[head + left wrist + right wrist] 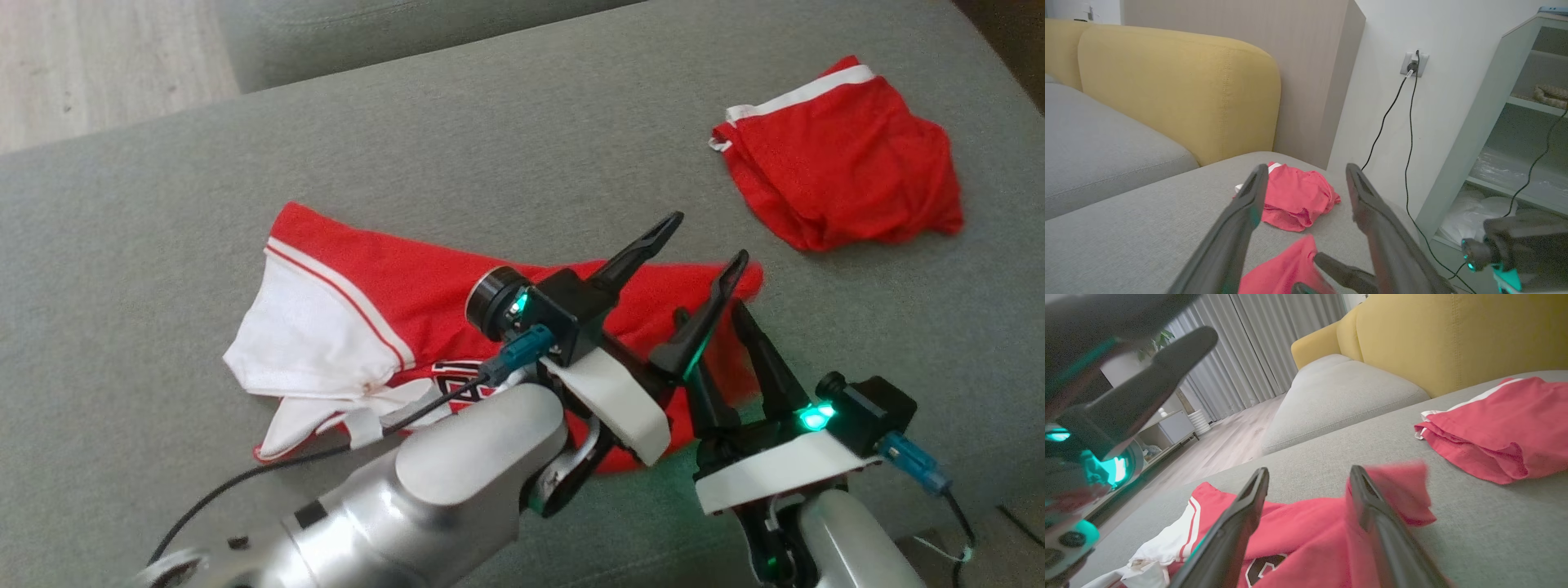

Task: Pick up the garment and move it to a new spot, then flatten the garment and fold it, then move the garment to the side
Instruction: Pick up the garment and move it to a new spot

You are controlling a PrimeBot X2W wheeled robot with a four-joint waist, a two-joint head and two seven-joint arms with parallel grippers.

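Jersey (367,278) lies bunched on the sofa (531,122), under and to the left of the left gripper (706,241), which is wide open and holds nothing. The right gripper (1309,473), just beside it, is open and empty too. The moving looks done. I think flattening comes next: grab two edges and pull them apart. Red shorts (841,155) lie far to the right, out of the way.

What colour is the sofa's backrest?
The backrest is mustard yellow, clearest in the left wrist view.
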